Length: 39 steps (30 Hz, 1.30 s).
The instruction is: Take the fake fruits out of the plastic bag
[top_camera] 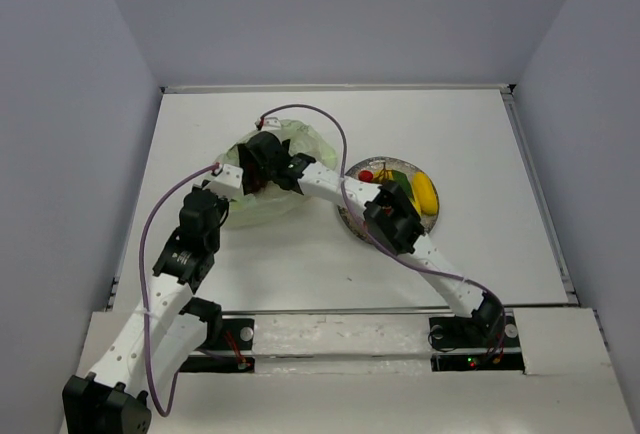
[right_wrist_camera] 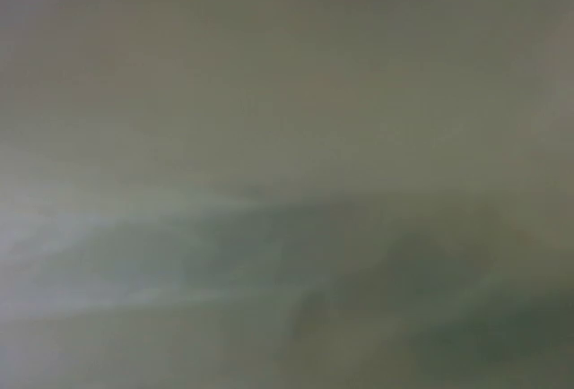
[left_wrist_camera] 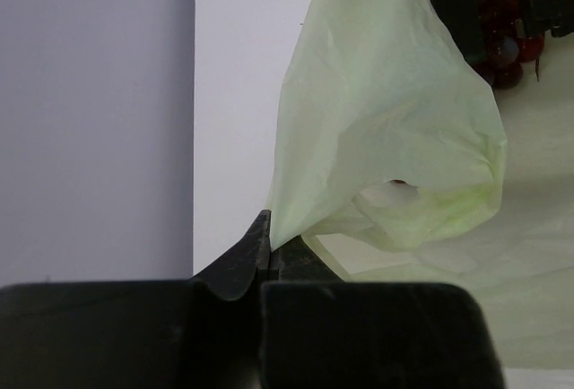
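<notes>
Partly done, judging by the spread. Out of the bag and lying on the plate (top_camera: 432,216): the banana (top_camera: 424,192) toward 3 o'clock and a small red strawberry piece (top_camera: 366,175) toward 10 o'clock.

Plate at 3 o'clock from the plastic bag (top_camera: 255,206), just beside it on the table (top_camera: 300,264). Bag itself left of the table's middle, at about 10 o'clock, puffed up and crumpled.

Left gripper (left_wrist_camera: 267,228) pinched shut on a lower corner of the bag (left_wrist_camera: 386,120), holding the film up taut, at 8 o'clock of the bag in the overhead view.

Right gripper (top_camera: 262,159) reached across from the plate side into the bag's mouth at 12 o'clock. Nothing but grey-green blur from its own camera, so wide or narrow cannot be told.

Left to do: at least the grape bunch (left_wrist_camera: 502,21), dark red, seen at 1 o'clock in the left wrist view among dark gripper parts, not yet on the plate. Gripped or only touched, not clear. Round orange fruit not made out anywhere, possibly hidden inside.
</notes>
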Tool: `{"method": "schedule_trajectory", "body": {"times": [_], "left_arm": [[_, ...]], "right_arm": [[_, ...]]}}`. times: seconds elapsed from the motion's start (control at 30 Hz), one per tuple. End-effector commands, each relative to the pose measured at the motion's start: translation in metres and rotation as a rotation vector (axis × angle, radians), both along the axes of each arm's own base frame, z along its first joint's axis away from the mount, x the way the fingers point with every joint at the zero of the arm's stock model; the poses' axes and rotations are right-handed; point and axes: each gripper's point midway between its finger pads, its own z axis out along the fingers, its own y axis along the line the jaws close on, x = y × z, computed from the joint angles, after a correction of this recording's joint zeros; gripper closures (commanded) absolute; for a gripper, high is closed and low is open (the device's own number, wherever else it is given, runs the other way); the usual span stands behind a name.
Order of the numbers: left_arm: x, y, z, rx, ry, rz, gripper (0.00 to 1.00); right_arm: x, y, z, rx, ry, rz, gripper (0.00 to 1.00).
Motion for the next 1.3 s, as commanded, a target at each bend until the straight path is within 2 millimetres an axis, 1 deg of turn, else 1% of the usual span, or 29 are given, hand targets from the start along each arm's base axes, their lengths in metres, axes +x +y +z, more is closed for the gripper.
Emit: {"method": "schedule_trajectory", "body": {"times": [0.0,0.07,0.13,0.2,0.23,0.27,0.3,0.37,0.4,0.43,0.47,0.5,0.53,0.57,0.6,0.63,0.67,0.73,0.77,0.8,0.83,0.87,0.9,0.93,0.97,1.07,1.1,1.2,1.27], "left_arm": [[0.000,-0.002,-0.003,-0.016,-0.001,-0.005,1.00],[0.000,-0.001,-0.003,-0.015,0.001,-0.003,1.00],[0.001,-0.002,-0.003,-0.015,0.001,-0.003,1.00],[0.000,-0.001,-0.004,-0.012,0.002,-0.002,1.00],[0.000,-0.001,-0.004,-0.012,0.002,-0.002,1.00],[0.000,-0.001,-0.005,-0.010,0.006,-0.001,1.00],[0.000,-0.001,-0.006,-0.015,0.006,0.002,1.00],[0.000,-0.001,-0.008,-0.015,0.012,0.005,1.00],[0.000,0.000,-0.007,-0.015,0.008,0.009,1.00],[0.000,0.001,-0.008,-0.012,0.013,0.012,0.99],[0.000,0.002,-0.007,-0.009,0.009,0.017,1.00],[0.000,0.002,-0.006,-0.009,0.008,0.018,0.99],[0.000,0.003,-0.006,-0.007,0.006,0.021,1.00],[0.000,0.003,-0.004,-0.004,0.001,0.026,0.99],[0.001,0.004,-0.004,-0.003,0.000,0.027,0.99],[0.001,0.004,-0.003,0.000,-0.003,0.029,0.99],[0.002,0.005,-0.003,0.001,-0.006,0.036,0.99],[0.003,0.006,0.001,0.002,-0.016,0.046,0.99],[0.005,0.007,0.000,0.009,-0.013,0.047,0.99],[0.005,0.008,0.002,0.015,-0.015,0.056,0.99],[0.006,0.009,0.002,0.020,-0.012,0.059,0.99],[0.007,0.010,0.001,0.027,-0.007,0.065,0.99],[0.007,0.012,0.003,0.035,-0.008,0.072,0.99],[0.008,0.011,0.003,0.037,-0.007,0.072,0.99],[0.011,0.010,0.008,0.032,-0.028,0.071,0.99],[0.013,0.010,0.012,0.034,-0.035,0.066,0.99],[0.013,0.010,0.013,0.035,-0.039,0.069,0.99],[0.013,0.011,0.013,0.046,-0.033,0.067,0.99],[0.013,0.010,0.013,0.048,-0.032,0.065,0.99]], "right_arm": [[0.012,0.013,-0.019,0.035,-0.028,-0.022,0.00],[0.013,0.015,-0.023,0.031,-0.032,-0.018,0.00],[0.014,0.010,-0.029,0.010,-0.033,-0.029,0.00],[0.013,0.002,-0.033,-0.022,-0.040,-0.042,0.10],[0.013,0.002,-0.032,-0.027,-0.043,-0.036,0.18],[0.014,0.002,-0.024,-0.021,-0.060,-0.028,0.26],[0.011,0.000,-0.029,-0.035,-0.054,-0.023,0.41],[0.009,0.001,-0.025,-0.027,-0.054,0.000,0.55],[0.008,0.001,-0.016,-0.020,-0.064,0.009,0.71],[0.007,0.001,-0.012,-0.016,-0.069,0.012,0.76],[0.003,0.006,0.008,0.003,-0.092,0.030,0.78],[0.002,0.005,0.003,-0.009,-0.092,0.041,0.78],[0.001,0.005,0.024,0.009,-0.113,0.048,0.81],[-0.007,0.007,0.026,-0.004,-0.122,0.081,0.85],[-0.009,0.006,0.036,0.002,-0.133,0.095,0.87],[-0.014,0.008,0.064,0.036,-0.153,0.124,0.88],[-0.024,0.009,0.065,0.031,-0.155,0.157,0.90],[-0.033,0.006,0.084,0.054,-0.164,0.192,0.95],[-0.044,0.005,0.116,0.103,-0.184,0.234,0.96],[-0.055,0.008,0.128,0.127,-0.203,0.269,0.97],[-0.065,0.001,0.116,0.108,-0.176,0.297,0.98],[-0.077,-0.001,0.140,0.150,-0.191,0.342,0.98],[-0.083,-0.003,0.146,0.155,-0.196,0.367,0.99],[-0.096,-0.004,0.142,0.150,-0.180,0.407,0.99],[-0.102,-0.008,0.160,0.169,-0.200,0.424,0.99],[-0.122,-0.011,0.173,0.178,-0.208,0.500,0.99],[-0.127,-0.014,0.191,0.200,-0.228,0.510,0.99],[-0.137,-0.017,0.218,0.235,-0.261,0.553,0.99],[-0.143,-0.019,0.251,0.278,-0.308,0.576,0.99]]}}
